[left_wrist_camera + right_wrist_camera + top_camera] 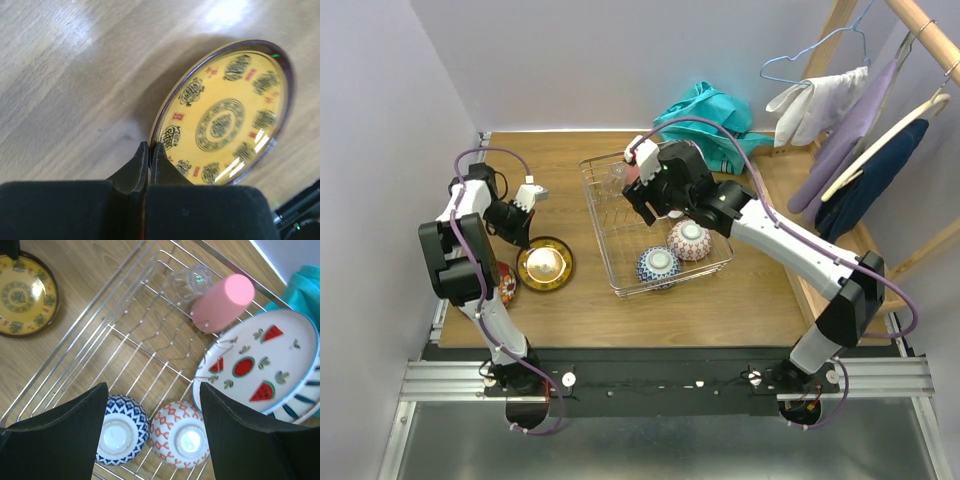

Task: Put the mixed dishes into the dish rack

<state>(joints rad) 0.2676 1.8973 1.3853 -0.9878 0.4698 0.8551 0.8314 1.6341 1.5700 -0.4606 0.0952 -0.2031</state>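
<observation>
Our left claw (150, 149) is closed, its tips pinching the rim of the gold saucer (225, 115). Our right claw (152, 390) hangs open over the dish rack (600, 228), with two patterned bowls (120, 427) beneath it and the pink cup (225, 302) beyond.

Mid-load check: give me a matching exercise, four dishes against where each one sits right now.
Dishes:
1. gold saucer
2. pink cup
3. blue bowl
4. watermelon plate

Places:
A. upside down beside the red bowl
B. in our left claw, outside the dish rack
C. tilted, overlapping the blue-striped plate
D. next to the clear glass

Pairs: 1-B, 2-D, 3-A, 4-C
</observation>
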